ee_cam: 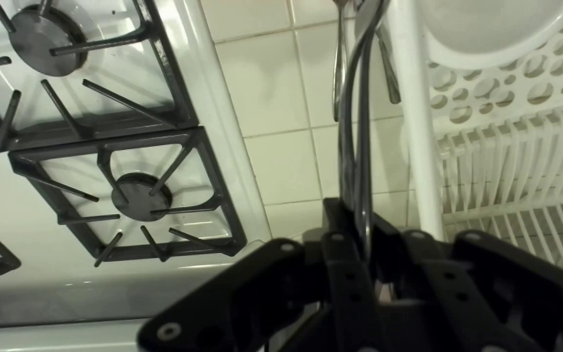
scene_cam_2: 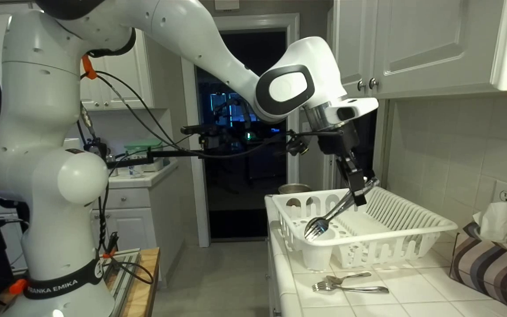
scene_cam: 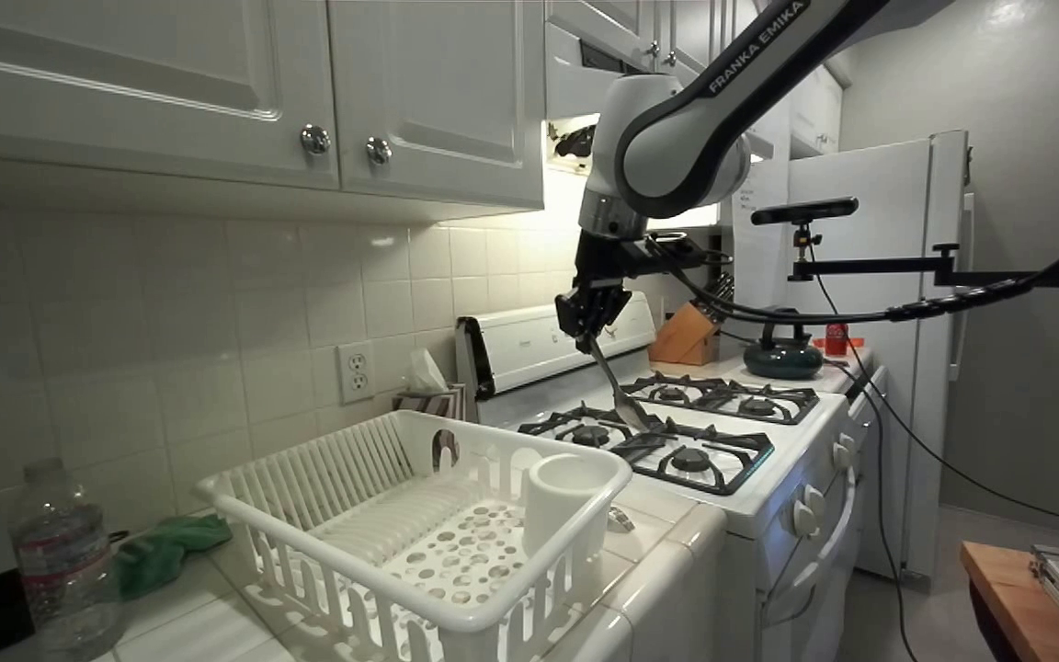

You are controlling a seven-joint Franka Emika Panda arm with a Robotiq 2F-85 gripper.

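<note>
Plainly, the black two-fingered gripper (ee_cam: 357, 214) is closed on the handles of a silvery metal fork (scene_cam_2: 318, 227) and a silvery metal spoon (scene_cam_2: 313, 221); both slant above the white tiled counter (scene_cam_2: 420, 288), long axes nearly parallel, heads down toward its front edge, handle ends poking up past the jaws' opposite side; below lie another metal fork (scene_cam_2: 363, 289) and another metal spoon (scene_cam_2: 335, 279), between the white plastic dish rack (scene_cam_2: 394, 237) and the white gas stove (scene_cam: 796, 446).
</note>
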